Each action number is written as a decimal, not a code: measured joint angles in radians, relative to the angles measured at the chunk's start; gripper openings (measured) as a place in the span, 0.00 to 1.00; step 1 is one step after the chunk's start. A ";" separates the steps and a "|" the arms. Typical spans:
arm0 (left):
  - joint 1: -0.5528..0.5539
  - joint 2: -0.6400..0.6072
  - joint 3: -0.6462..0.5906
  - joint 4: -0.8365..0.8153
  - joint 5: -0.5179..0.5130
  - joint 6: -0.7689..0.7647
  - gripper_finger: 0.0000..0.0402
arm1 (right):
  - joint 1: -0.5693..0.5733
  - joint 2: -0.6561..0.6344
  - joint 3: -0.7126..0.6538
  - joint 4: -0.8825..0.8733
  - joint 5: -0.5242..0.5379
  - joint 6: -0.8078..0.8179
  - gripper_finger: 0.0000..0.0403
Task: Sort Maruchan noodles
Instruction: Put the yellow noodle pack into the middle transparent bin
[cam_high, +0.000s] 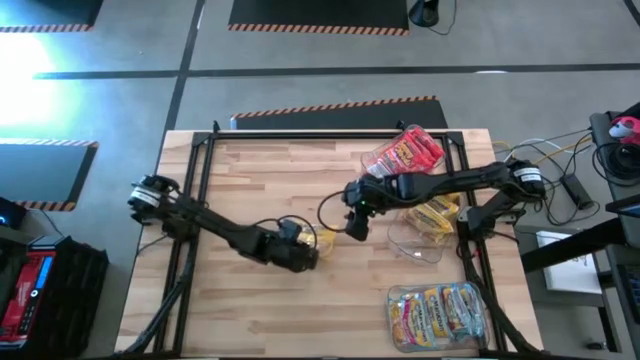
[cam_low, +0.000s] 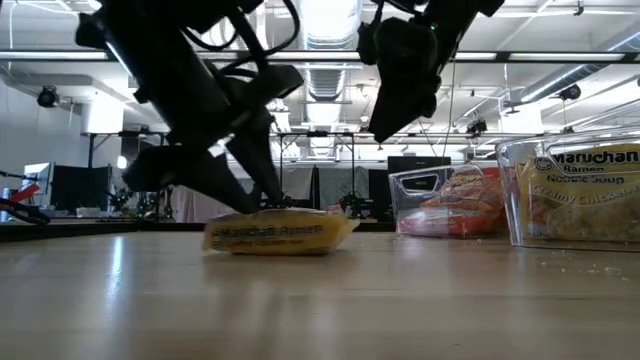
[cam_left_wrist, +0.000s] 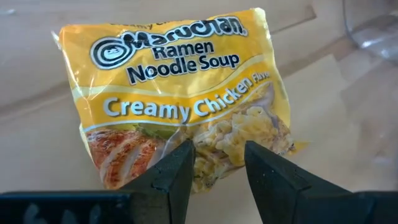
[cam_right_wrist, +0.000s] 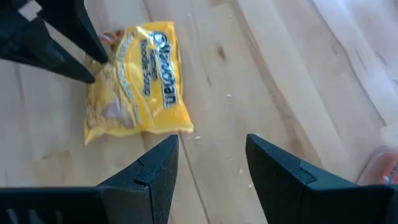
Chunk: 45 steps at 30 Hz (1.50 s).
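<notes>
Lying flat near the desk's (cam_high: 250, 170) centre, a yellow Creamy Chicken packet (cam_left_wrist: 186, 99) has the left hand (cam_left_wrist: 216, 163) at its edge, fingers narrowly parted over it. The right hand (cam_right_wrist: 211, 155), at the packet's two o'clock, hovers above the wood, fingers apart and holding nothing.

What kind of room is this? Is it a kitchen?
Probably not a kitchen. It looks like a robot lab or workshop: striped hazard tape marks the concrete floor, computer monitors stand behind the wooden table, and bare pipes and ducts run across the high ceiling.
</notes>
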 joint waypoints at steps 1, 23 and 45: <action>0.005 0.010 0.000 0.018 0.000 0.001 0.33 | -0.008 0.000 -0.007 0.006 -0.001 -0.003 0.44; 0.018 0.049 0.094 0.105 -0.059 0.008 0.33 | -0.154 0.038 -0.123 0.124 -0.177 -0.045 0.44; 0.011 0.130 0.117 0.025 0.036 -0.165 0.33 | -0.158 0.210 -0.123 0.279 -0.464 -0.044 0.44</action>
